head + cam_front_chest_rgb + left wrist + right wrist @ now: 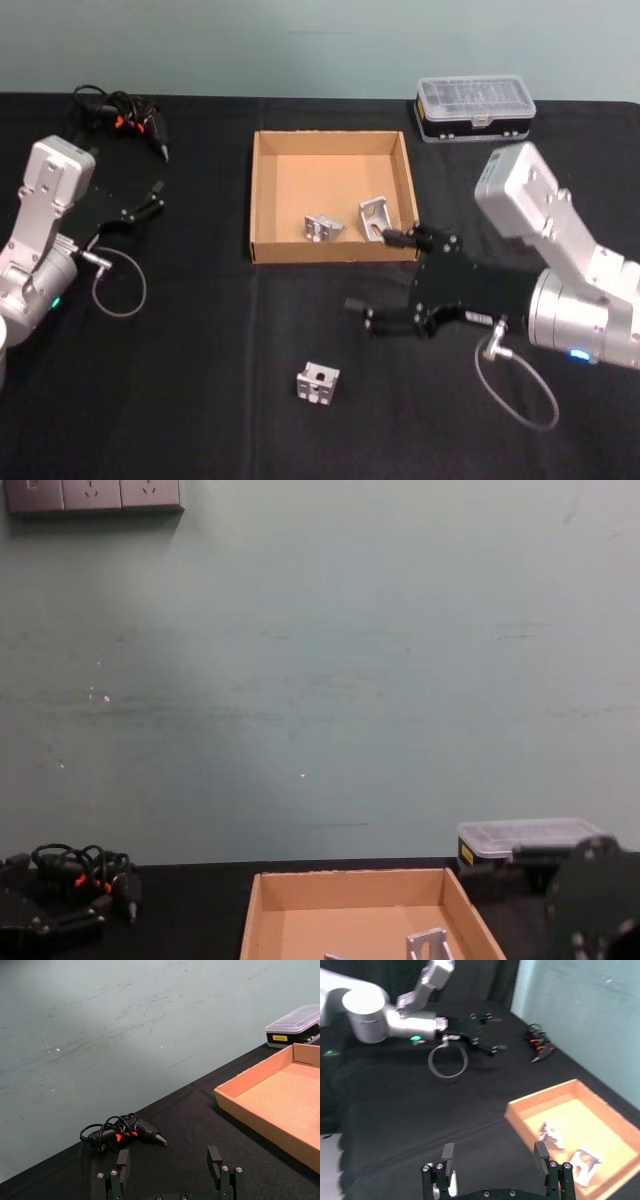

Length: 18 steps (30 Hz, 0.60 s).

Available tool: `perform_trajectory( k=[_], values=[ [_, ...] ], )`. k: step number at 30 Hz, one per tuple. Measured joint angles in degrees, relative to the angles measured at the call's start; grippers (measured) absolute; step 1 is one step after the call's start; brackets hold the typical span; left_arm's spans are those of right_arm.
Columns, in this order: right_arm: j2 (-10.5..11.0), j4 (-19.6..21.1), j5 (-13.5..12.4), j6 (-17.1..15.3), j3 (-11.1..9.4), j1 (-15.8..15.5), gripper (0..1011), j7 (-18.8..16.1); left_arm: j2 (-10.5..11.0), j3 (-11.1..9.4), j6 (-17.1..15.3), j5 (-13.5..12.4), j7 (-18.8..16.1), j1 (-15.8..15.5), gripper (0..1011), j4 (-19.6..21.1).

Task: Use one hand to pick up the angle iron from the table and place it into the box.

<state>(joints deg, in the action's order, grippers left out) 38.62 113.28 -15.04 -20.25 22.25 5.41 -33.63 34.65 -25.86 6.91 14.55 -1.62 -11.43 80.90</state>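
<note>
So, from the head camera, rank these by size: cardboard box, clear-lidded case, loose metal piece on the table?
1. Cardboard box
2. Clear-lidded case
3. Loose metal piece, smallest despite lying nearest the camera.

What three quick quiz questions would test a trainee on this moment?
1. True or false: the left gripper and the right gripper are both open and empty.
2. How many angle irons lie in the cardboard box?
3. The loose angle iron on the table sits: A) nearer the robot than the box; B) behind the box; C) against the box wall.
Key: 1 true; 2 two; 3 A.
</note>
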Motion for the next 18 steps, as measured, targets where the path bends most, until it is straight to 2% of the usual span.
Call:
perform_trajectory(
  k=[4, 8, 12, 13, 15, 18],
  values=[
    [1.0, 0.54, -0.11, 0.1, 1.13, -0.58, 1003, -0.43, 0.0, 0.0, 0.0, 0.0, 0.0, 0.0, 1011, 0.0],
    [2.01, 0.84, 0.19, 0.07, 3.59, -0.91, 1003, -0.72, 0.0, 0.0, 0.0, 0.0, 0.0, 0.0, 1011, 0.0],
    [2.3, 0.61, 0.91, -0.04, 5.65, -0.46, 1003, -0.99, 0.0, 0.0, 0.0, 0.0, 0.0, 0.0, 1012, 0.0],
    [2.3, 0.61, 0.91, -0.04, 5.65, -0.46, 1003, -0.99, 0.0, 0.0, 0.0, 0.0, 0.0, 0.0, 1011, 0.0],
    [2.38, 0.33, 1.36, -0.15, 7.06, 0.02, 1003, -0.99, 0.0, 0.0, 0.0, 0.0, 0.0, 0.0, 1011, 0.0],
    [2.37, 0.03, 1.64, -0.2, 7.91, 0.39, 1002, -0.96, 0.0, 0.0, 0.0, 0.0, 0.0, 0.0, 1011, 0.0]
  ],
)
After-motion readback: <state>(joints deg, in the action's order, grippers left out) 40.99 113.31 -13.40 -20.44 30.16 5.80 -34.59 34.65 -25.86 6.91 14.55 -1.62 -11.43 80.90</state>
